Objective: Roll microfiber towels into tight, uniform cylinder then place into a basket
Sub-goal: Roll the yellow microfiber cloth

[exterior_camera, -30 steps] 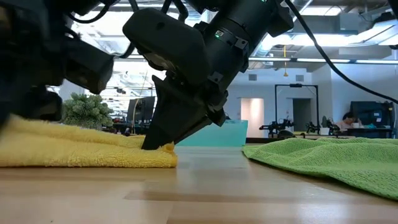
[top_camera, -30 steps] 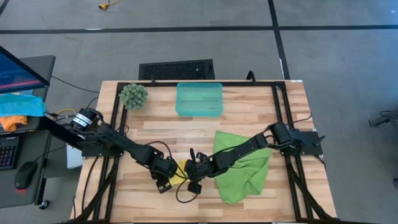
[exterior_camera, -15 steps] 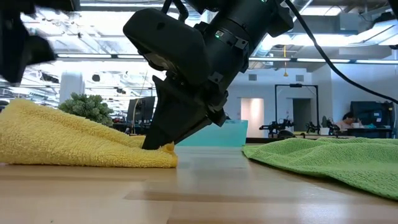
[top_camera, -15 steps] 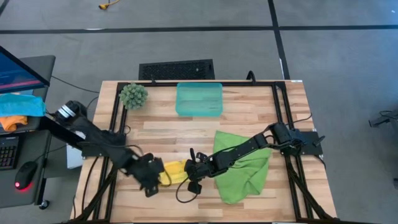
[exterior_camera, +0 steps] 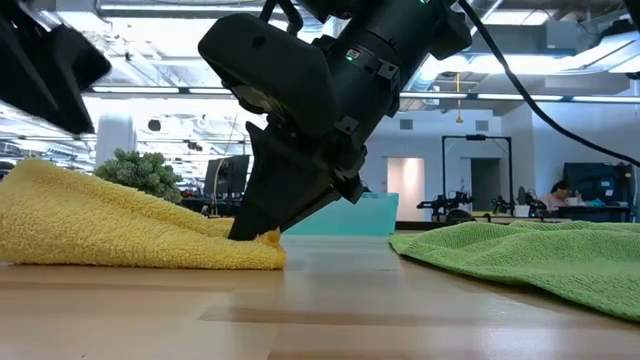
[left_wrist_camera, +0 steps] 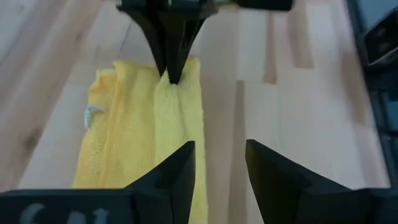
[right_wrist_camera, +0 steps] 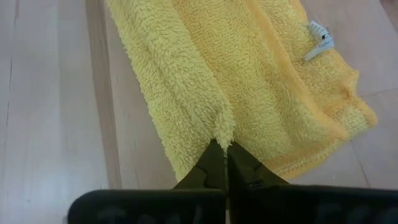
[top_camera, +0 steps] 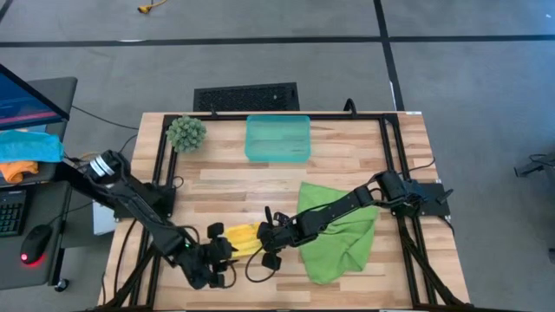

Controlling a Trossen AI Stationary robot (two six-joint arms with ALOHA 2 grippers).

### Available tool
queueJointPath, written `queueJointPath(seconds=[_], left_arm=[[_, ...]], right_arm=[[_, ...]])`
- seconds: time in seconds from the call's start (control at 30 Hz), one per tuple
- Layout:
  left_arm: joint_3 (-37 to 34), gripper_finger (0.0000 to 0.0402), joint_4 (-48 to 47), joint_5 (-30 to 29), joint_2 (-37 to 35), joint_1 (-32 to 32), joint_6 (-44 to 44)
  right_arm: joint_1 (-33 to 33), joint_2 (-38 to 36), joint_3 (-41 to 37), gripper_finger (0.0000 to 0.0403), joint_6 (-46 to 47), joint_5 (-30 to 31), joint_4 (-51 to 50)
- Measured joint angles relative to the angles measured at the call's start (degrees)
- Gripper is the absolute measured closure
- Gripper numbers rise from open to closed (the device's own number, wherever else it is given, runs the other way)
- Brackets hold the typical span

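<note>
Right gripper reaches low across the lime towel, clenched on the yellow towel's edge near the table's front (basket well apart). Left gripper hovers beside it, fingers parted, holding nothing.

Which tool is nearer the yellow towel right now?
Right. The right tool is shut, pinching a fold of the yellow towel. The left tool is open with nothing between its fingers, just off the towel's opposite end.
</note>
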Motion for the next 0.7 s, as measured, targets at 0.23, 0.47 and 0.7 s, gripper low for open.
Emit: queueJointPath(seconds=[0.23,0.47,0.7], left_arm=[[0.02,0.0268,0.18,2.79,2.51,3.14,-0.17],[-1.08,0.0268,0.62,5.28,2.51,3.64,-1.50],[-5.10,0.0268,0.30,4.23,2.51,3.66,-7.29]], right_arm=[[0.00,0.00,-0.01,0.0383,0.00,0.02,0.00],[0.00,0.00,0.00,0.0397,0.00,0.00,-0.04],[0.00,0.00,0.00,0.0382,0.00,0.01,-0.02]])
